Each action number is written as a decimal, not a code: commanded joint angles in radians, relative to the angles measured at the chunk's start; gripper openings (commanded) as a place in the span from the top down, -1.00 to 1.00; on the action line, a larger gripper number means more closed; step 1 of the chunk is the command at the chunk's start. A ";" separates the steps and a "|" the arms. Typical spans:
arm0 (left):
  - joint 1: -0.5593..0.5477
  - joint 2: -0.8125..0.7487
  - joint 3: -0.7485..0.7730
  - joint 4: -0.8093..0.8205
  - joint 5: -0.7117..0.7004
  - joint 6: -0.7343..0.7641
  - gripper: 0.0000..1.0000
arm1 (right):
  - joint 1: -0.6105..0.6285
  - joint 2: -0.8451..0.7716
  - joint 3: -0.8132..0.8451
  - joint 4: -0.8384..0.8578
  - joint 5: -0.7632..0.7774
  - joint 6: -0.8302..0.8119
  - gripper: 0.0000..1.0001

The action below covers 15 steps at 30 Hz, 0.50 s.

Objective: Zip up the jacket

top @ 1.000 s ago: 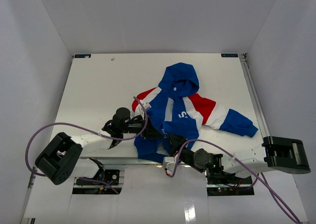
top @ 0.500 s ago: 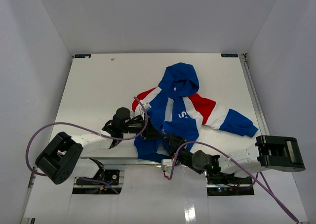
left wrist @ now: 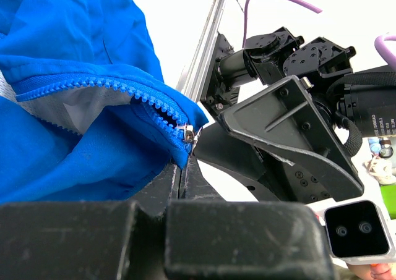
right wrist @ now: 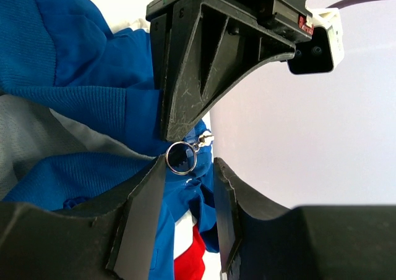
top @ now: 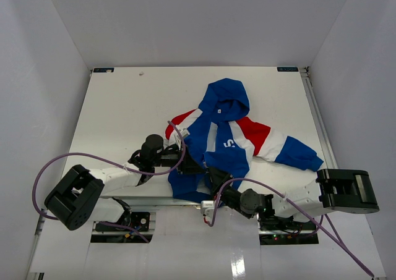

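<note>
The blue jacket [top: 226,138] with red and white sleeves lies on the white table [top: 124,107], hood at the far end. My left gripper [top: 193,165] is shut on the hem corner of the jacket [left wrist: 74,57], right below the zipper slider [left wrist: 187,133]. The zipper teeth above the slider stand apart. My right gripper [right wrist: 189,162] is open just below the left fingers [right wrist: 185,76]. The slider's metal ring pull [right wrist: 181,157] hangs between the right jaws, close to the left-hand one, with a clear gap to the other. The right gripper [top: 213,176] sits at the jacket's near hem.
The table's metal front rail [left wrist: 204,45] runs just in front of the hem. Purple cables [top: 74,159] loop off both arms. The right arm's wrist housing [left wrist: 284,131] and its camera [left wrist: 359,229] crowd close to the left fingers. White walls enclose the table.
The right arm has slid a little left along the near edge, its gripper staying almost in place at the hem. The left arm and the jacket have not moved.
</note>
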 commanded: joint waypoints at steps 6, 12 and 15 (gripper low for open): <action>0.002 0.002 0.029 0.014 0.025 0.000 1.00 | 0.009 0.047 0.041 0.128 0.016 -0.018 0.33; 0.002 0.001 0.027 0.015 0.027 0.000 1.00 | 0.005 0.067 0.052 0.164 0.032 -0.023 0.60; 0.002 0.002 0.026 0.015 0.028 0.000 1.00 | 0.005 0.068 0.054 0.168 0.036 -0.019 0.70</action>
